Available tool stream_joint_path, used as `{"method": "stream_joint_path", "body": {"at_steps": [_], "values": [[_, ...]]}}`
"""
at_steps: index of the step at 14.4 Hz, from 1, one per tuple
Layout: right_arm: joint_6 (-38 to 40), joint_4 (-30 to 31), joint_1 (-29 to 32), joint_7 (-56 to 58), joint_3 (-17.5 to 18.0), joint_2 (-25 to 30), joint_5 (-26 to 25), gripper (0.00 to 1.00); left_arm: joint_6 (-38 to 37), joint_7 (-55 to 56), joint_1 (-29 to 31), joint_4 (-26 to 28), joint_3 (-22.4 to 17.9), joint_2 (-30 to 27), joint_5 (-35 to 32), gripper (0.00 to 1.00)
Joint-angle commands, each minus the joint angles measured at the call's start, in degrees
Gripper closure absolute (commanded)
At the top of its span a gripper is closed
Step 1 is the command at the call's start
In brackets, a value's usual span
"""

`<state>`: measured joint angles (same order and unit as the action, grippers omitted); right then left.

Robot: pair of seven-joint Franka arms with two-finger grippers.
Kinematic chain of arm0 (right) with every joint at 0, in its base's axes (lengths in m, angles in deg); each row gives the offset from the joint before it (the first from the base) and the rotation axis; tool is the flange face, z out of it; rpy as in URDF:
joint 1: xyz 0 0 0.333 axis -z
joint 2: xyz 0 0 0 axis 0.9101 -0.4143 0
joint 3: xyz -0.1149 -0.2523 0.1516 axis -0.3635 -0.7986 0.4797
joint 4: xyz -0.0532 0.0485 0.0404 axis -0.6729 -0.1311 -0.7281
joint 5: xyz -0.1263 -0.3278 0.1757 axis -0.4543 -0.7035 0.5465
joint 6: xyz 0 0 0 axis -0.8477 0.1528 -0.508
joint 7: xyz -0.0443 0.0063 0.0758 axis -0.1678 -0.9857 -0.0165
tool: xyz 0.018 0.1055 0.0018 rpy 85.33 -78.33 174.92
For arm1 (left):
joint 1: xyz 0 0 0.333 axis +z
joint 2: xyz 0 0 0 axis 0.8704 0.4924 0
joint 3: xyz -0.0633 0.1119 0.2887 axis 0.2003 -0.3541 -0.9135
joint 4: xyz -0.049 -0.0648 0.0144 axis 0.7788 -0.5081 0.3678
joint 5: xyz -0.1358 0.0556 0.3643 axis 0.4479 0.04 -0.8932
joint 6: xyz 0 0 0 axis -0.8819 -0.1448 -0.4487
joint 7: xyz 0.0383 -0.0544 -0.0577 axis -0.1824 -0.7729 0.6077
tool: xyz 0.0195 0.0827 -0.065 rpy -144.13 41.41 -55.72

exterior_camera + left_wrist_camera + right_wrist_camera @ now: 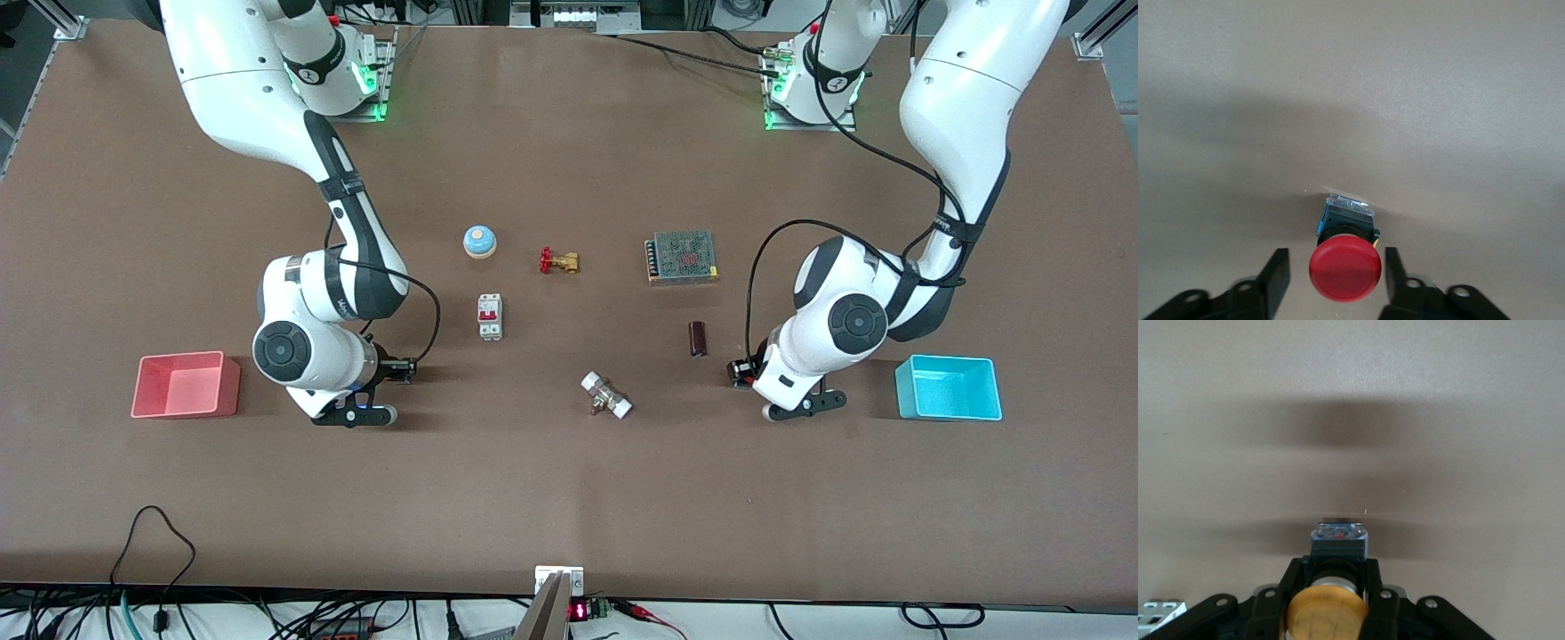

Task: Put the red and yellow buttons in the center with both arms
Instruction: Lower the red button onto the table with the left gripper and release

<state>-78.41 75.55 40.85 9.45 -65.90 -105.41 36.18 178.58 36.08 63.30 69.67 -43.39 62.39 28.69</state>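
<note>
the left tool (1336, 275) is low over the brown surface (569, 498), near the cyan bin (948, 388) at the left arm's end. its fingers (1275, 277) stand apart on either side of the red button (1345, 265), with a gap on each side of the cap; the tool is released. the red button's base appears to rest on the surface, cap tilted toward the wrist camera.

the right tool (1328, 587) is beside the pink bin (185, 384) at the right arm's end. its fingers (1293, 577) are clenched on the yellow button (1328, 613), gripping the body just below the cap.

nearer the middle of the surface lie a blue dome bell (479, 240), a brass valve with red handle (558, 260), a circuit breaker (490, 316), a mesh-covered power supply (682, 257), a dark cylinder (698, 339) and a white-ended fitting (606, 395).
</note>
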Motion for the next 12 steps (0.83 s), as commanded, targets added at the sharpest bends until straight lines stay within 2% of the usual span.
{"method": "stream_joint_path", "body": {"at_steps": [1,2,5,6,7,12], "values": [[-0.73,0.54,-0.81,-0.66,-0.55,-0.66,0.84,0.64,-0.24,0.14,0.19,-0.11,-0.19,-2.07,0.53,0.03],[-0.73,0.72,-1.16,-0.57,-0.55,-1.09,0.84,0.64,-0.33,-0.03,0.54,-0.11,-0.19,-3.21,0.53,0.00],[-0.73,0.63,-1.78,-0.57,-0.63,-1.63,0.57,0.63,-3.48,-0.56,1.33,-0.20,-0.45,-7.33,0.01,0.00],[-0.56,0.28,-1.87,-0.66,-0.72,-1.37,0.66,0.27,-4.89,-0.91,1.77,-0.20,-0.54,-8.74,-0.17,0.00],[-0.47,0.11,-1.78,-0.31,-0.90,-1.01,0.66,0.00,-6.03,-2.30,2.56,-0.20,-0.63,-10.15,-0.17,0.00],[0.76,-0.60,-1.61,-0.22,-3.53,5.21,0.66,0.00,-12.89,-12.24,6.86,-0.20,-0.10,-17.80,0.27,0.00]]}}
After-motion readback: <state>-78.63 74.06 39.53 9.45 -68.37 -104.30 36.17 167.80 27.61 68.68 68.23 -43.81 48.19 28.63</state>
